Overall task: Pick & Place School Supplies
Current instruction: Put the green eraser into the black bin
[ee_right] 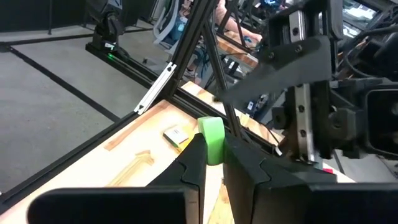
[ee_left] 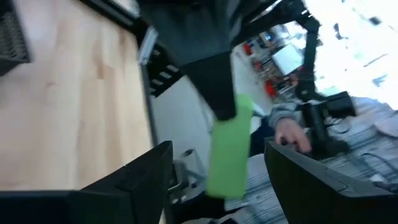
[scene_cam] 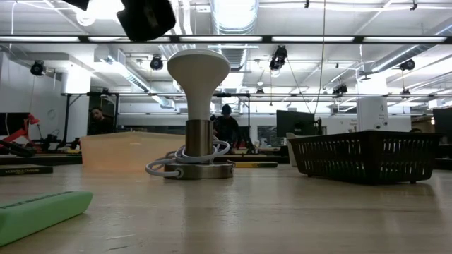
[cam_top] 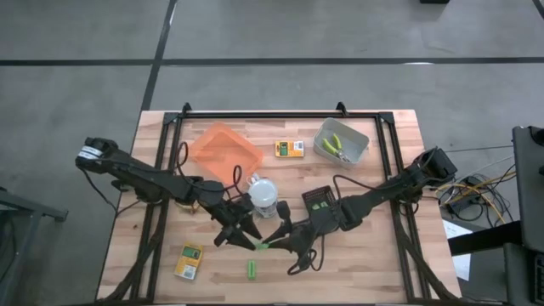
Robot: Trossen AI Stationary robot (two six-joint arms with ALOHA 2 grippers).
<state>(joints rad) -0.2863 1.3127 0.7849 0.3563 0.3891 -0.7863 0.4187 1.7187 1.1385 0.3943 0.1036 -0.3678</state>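
Mid-counter (cam_top: 374, 263), above the wood: right claw (ee_right: 214, 152) clamped on one end of green chunk (ee_right: 212, 138). Left claw (ee_left: 214, 171) spread wide around its other end. Chunk looks light, stiff, smooth; best pinched across flat sides.

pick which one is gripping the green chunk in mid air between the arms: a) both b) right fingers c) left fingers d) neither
b: the right gripper is shut on the green chunk; the left gripper stands open around it without touching.
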